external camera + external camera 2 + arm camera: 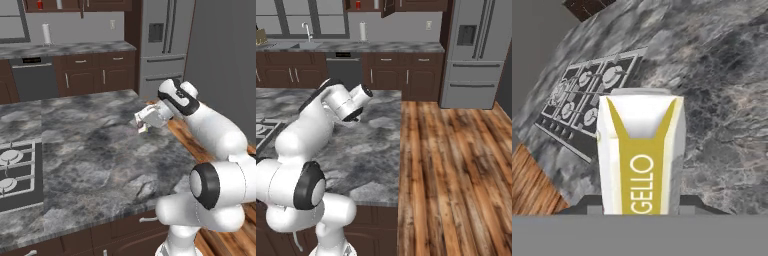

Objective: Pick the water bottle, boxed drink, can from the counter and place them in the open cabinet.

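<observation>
I have the end effector [141,123] clamped on the boxed drink [641,157], and in the hand view the carton stands square between the two dark finger tips, white with a mustard-yellow band and the letters "GELLO" running up its face. In the left base view the carton [142,125] is a small pale shape at the tip of the arm, held above the right part of the counter [100,150], near its far right corner. The arm reaches out over the grey marbled stone from the near right. The gas cooktop [17,172] sits set into the counter at the left, well apart from the carton; the hand view catches its burners [587,90] beyond the carton's top. In the right base view the wrist hangs over the counter [371,150], close to the edge where the wood floor [456,170] begins. On the far wall the cabinet [363,5] stands open with a small red item [358,4] inside, too small for me to make out further. A paper towel roll [362,31] stands on the far counter below it, and the steel fridge [473,50] is to its right.
</observation>
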{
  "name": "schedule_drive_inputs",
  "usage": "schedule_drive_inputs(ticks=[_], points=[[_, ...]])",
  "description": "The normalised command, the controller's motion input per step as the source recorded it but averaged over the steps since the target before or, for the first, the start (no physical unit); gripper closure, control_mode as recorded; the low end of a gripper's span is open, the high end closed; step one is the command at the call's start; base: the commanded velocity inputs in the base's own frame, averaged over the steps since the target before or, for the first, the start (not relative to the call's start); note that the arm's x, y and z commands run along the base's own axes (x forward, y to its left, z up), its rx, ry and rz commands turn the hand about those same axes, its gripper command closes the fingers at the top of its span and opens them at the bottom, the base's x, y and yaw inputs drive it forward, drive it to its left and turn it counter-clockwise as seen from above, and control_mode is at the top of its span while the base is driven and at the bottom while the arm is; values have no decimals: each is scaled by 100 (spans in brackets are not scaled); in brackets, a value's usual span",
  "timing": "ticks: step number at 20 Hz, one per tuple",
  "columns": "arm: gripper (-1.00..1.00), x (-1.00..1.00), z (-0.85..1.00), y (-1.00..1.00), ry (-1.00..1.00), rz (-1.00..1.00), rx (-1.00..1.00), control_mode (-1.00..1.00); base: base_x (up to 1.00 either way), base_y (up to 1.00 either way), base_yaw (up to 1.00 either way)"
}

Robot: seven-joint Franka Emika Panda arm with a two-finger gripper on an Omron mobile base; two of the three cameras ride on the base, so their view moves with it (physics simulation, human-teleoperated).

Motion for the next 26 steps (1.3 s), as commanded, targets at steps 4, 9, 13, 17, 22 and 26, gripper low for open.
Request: schedule_drive_inputs(ticks=[4,9,13,17,22,26], points=[[100,-98,8,-13,0,-51,-16,-100,0,0,0],[100,-66,50,-1,0,-36,-34,-100,0,0,0],[100,-75,78,0,0,-23,-29,-100,0,0,0],[100,-69,100,0,2,-18,-18,-100,0,0,0],[100,-85,97,0,0,-17,-12,-100,0,0,0],[100,-50,29,0,0,-6,-3,-100,0,0,0]])
